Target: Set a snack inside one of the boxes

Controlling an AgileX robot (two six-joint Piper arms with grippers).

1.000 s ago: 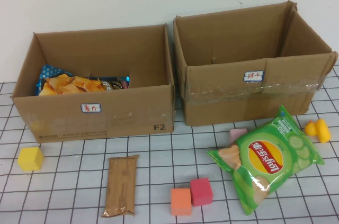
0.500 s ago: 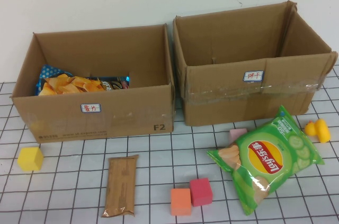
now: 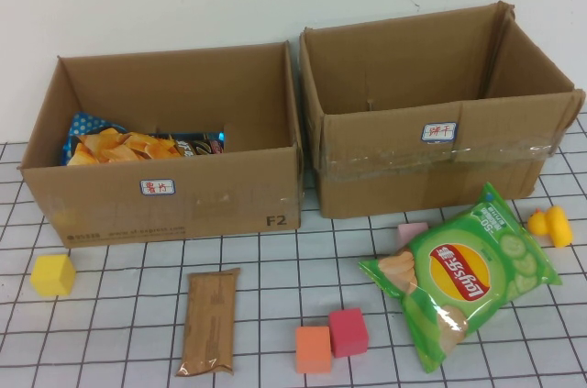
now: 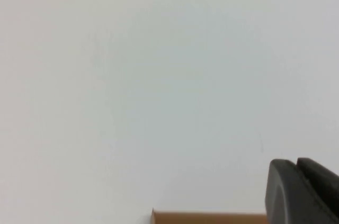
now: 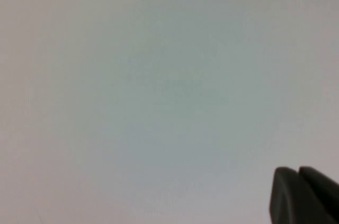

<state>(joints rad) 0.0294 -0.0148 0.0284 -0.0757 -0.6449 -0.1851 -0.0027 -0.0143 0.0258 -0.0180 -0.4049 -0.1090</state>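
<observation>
Nearest the robot, on the gridded table (image 3: 110,333): orange cube (image 3: 313,349) touching pink cube (image 3: 348,331); brown wrapped bar (image 3: 209,320) lying flat, lengthwise toward the boxes; yellow cube (image 3: 52,274) off to the left.

Mid-table, right: green chip bag (image 3: 463,273) flat on the table, one end close to the right box (image 3: 440,145), a small pale pink block (image 3: 412,233) just past its upper edge. Yellow duck (image 3: 550,225) at far right.

Far row: left box (image 3: 165,191) and right box side by side, touching or nearly so. Left box already holds a blue-and-orange snack bag (image 3: 138,145). Right box looks empty as far as its visible interior shows.

Neither arm appears in the high view. Left gripper (image 4: 302,192) shows only as a dark corner in its wrist view, facing the wall above a box rim; right gripper (image 5: 304,195) likewise, facing blank wall. Both are fully shut; neither visibly carries anything.

Judgement: no pick begun. Green chip bag and bar both remain on the table; approach, grasp, carry and drop all lie ahead.
</observation>
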